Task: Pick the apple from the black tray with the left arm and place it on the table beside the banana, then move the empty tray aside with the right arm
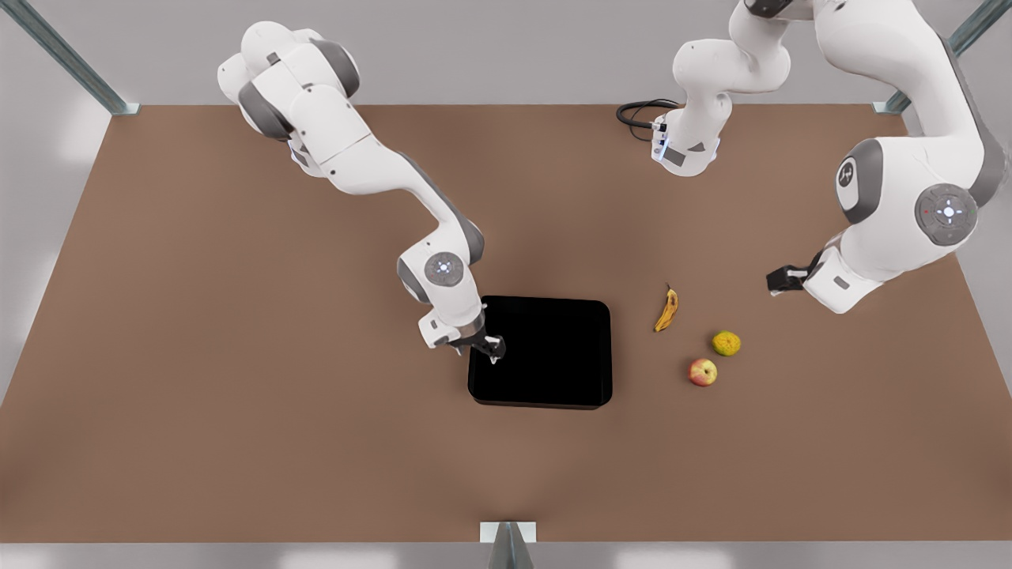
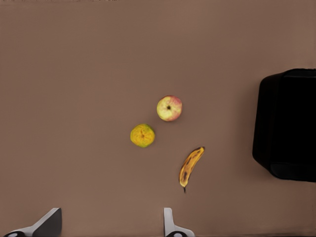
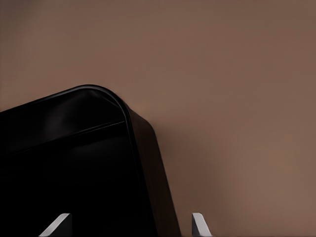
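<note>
Worktop [image 1: 237,356]: we see a plain brown surface with a grey border.
Tray [image 1: 553,352]: black, empty, lying flat near the centre of the worktop.
Apple [image 1: 703,371]: on the worktop, well apart from the tray, at about 3 o'clock from it in the front view.
Banana [image 1: 666,310]: on the worktop at about 11 o'clock from the apple, near it, not touching.
Bumpy yellow-green fruit [image 1: 726,343]: just beside the apple, at about 1 o'clock from it in the front view.
Right gripper [image 1: 492,351]: low at the tray's 9 o'clock edge; we see its fingers [image 3: 200,224] set wide, one over the tray floor and one outside the rim, holding nothing.
Left gripper [image 1: 779,280]: raised above the worktop at about 2 o'clock from the fruit; its fingers [image 2: 170,224] stand wide apart and hold nothing.
Left wrist view: we see the apple [image 2: 169,108], banana [image 2: 190,165] and bumpy fruit [image 2: 142,135] grouped together, the tray [image 2: 289,123] off to one side.
</note>
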### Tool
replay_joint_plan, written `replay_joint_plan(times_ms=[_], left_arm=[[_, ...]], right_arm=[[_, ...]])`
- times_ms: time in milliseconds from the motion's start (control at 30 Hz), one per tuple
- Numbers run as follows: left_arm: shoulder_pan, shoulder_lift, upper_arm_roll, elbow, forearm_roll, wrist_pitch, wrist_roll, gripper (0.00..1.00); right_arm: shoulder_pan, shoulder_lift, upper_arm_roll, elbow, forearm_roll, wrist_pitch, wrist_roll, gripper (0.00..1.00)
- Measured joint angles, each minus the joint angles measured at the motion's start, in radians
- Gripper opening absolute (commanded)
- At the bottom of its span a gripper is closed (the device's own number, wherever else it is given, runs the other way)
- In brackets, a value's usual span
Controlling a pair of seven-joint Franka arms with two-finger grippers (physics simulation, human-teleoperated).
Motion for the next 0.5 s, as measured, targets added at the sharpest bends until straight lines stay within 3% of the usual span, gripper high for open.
replay_joint_plan(times_ms=[133, 267, 333, 500], left_arm=[[0.008, 0.002, 0.010, -0.002, 0.002, 0.022, 0.012, 1.00], [0.017, 0.001, 0.010, -0.004, 0.004, 0.034, 0.021, 1.00], [0.014, 0.001, 0.010, -0.004, 0.004, 0.038, 0.025, 1.00], [0.014, 0.000, 0.010, -0.006, 0.004, 0.042, 0.033, 1.00]], right_arm=[[0.000, 0.013, 0.000, -0.001, 0.001, 0.023, -0.005, 0.76], [0.000, 0.013, 0.000, -0.014, 0.006, 0.035, -0.023, 0.34], [0.000, 0.012, 0.000, -0.015, 0.010, 0.038, -0.037, 0.23], [-0.001, 0.009, 0.001, -0.015, 0.014, 0.041, -0.064, 0.18]])
